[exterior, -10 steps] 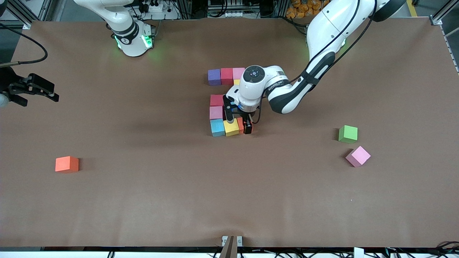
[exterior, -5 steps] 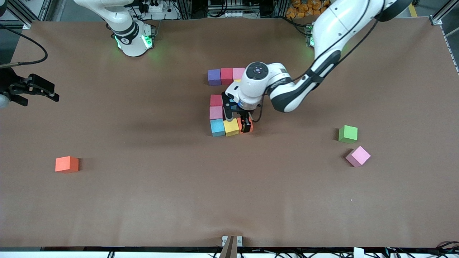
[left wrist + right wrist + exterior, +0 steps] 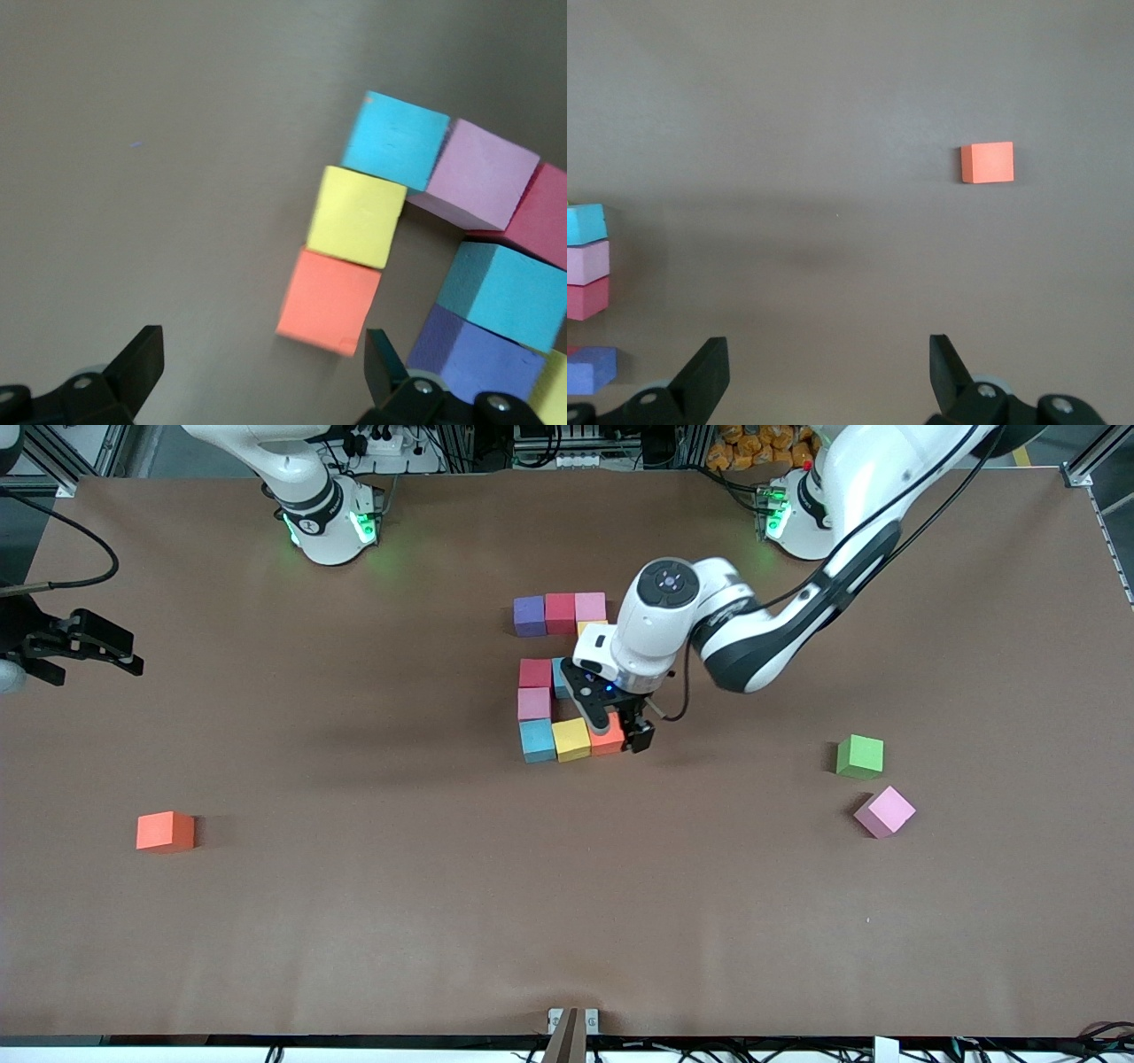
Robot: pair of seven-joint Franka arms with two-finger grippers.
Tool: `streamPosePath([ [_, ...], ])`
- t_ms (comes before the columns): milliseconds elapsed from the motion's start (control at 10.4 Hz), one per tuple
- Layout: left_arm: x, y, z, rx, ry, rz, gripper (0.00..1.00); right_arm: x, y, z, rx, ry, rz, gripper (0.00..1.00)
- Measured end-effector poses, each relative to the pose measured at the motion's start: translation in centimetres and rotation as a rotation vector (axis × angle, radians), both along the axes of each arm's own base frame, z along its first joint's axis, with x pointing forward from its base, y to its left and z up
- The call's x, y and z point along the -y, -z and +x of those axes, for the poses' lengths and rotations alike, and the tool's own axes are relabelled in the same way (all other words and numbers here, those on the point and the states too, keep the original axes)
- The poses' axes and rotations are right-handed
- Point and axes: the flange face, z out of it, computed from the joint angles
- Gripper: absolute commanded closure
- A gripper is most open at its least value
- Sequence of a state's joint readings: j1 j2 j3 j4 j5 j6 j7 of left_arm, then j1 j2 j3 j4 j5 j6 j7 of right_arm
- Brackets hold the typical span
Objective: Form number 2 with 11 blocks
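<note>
The number 2 stands mid-table as touching blocks: a purple [image 3: 529,615], red [image 3: 560,612] and pink [image 3: 590,607] row farthest from the front camera, then a red block [image 3: 534,673], a pink block [image 3: 534,703] and a nearest row of light blue [image 3: 538,740], yellow [image 3: 571,739] and orange [image 3: 607,737]. My left gripper [image 3: 620,726] hangs open well above the orange block [image 3: 328,301], holding nothing. The arm hides part of the digit. My right gripper [image 3: 89,646] waits open at the right arm's end of the table.
A loose orange cube [image 3: 165,832] lies toward the right arm's end, also seen from the right wrist [image 3: 987,163]. A green cube [image 3: 860,756] and a tilted pink cube [image 3: 884,811] lie toward the left arm's end.
My left gripper has risen and drawn back toward its base, leaving the orange block that stood between its fingers at the end of the nearest row. The right arm has not moved.
</note>
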State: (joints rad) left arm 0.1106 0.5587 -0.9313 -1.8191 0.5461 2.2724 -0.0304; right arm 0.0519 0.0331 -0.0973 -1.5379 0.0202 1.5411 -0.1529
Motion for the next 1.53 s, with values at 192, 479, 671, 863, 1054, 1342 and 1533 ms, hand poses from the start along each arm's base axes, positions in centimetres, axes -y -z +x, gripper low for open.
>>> streamPosePath([
  [192,-5.1,-8.0,3.1,-0.061,-0.171,0.046,0.0,0.2,0.0,-0.2,-0.002,-0.002,-0.023,0.0],
  [479,-13.2,-18.7,6.0,-0.147,-0.456,0.164,0.0,0.2,-0.1,-0.3,0.0,-0.003,-0.025,0.0],
  [671,-19.1,-22.3,7.4,-0.14,-0.636,0.195,0.0,0.1,0.0,-0.3,-0.003,-0.005,-0.026,0.0],
  [863,-25.1,-23.4,8.4,-0.152,-0.75,0.223,0.0,0.1,-0.1,-0.6,-0.003,-0.005,-0.025,0.0],
  [1054,-30.6,-23.7,9.3,-0.194,-0.848,0.209,0.0,0.2,-0.3,-1.0,-0.001,-0.004,-0.024,0.0],
  [1342,-32.3,-25.6,8.7,-0.167,-0.908,0.202,0.0,0.3,-0.7,-1.7,0.006,-0.003,-0.023,0.0],
  [1533,-32.8,-27.1,8.0,-0.168,-0.967,0.178,0.0,0.3,-0.7,-1.8,0.006,-0.002,-0.022,0.0],
])
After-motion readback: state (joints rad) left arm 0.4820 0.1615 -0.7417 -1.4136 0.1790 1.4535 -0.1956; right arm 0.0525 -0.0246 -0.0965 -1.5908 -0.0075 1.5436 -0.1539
